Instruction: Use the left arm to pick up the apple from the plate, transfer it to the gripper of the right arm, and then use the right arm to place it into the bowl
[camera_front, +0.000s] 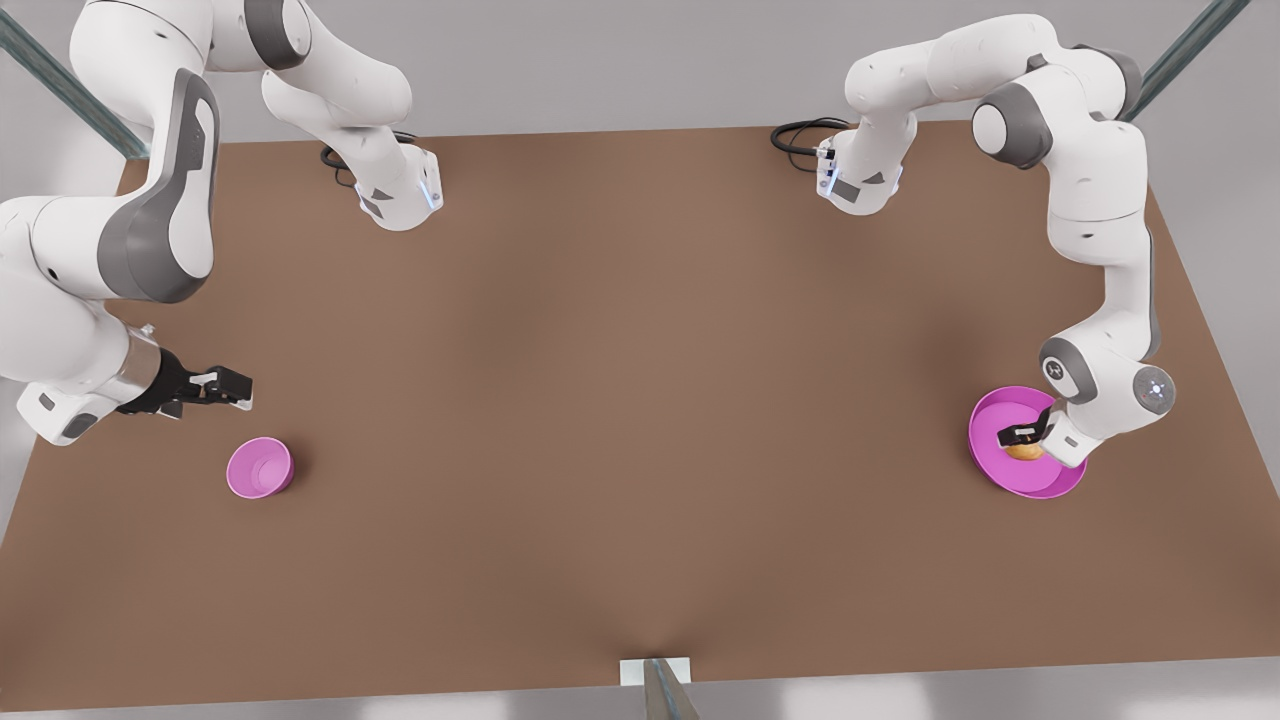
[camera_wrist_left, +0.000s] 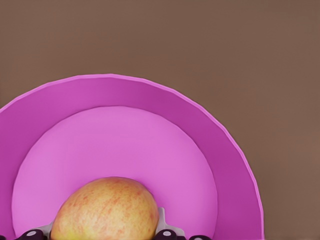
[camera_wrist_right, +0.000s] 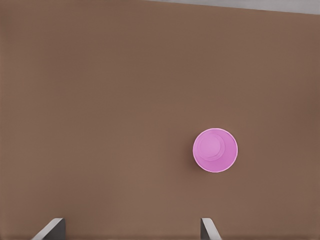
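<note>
Left gripper (camera_front: 1024, 438) down on the one apple (camera_front: 1024, 451), which sits in the one plate (camera_front: 990, 462).

The plate lies near the table's (camera_front: 640, 400) edge at the front view's right; the single bowl (camera_front: 259, 467) stands near the opposite edge, mouth up. The left fingers (camera_wrist_left: 165, 226) flank the apple closely, touching its sides; the stem and the way it points cannot be made out, though the apple's upper side shows between the fingers. The right gripper (camera_front: 228, 388) waits near the bowl, fingers spread wide, holding nothing.
</note>
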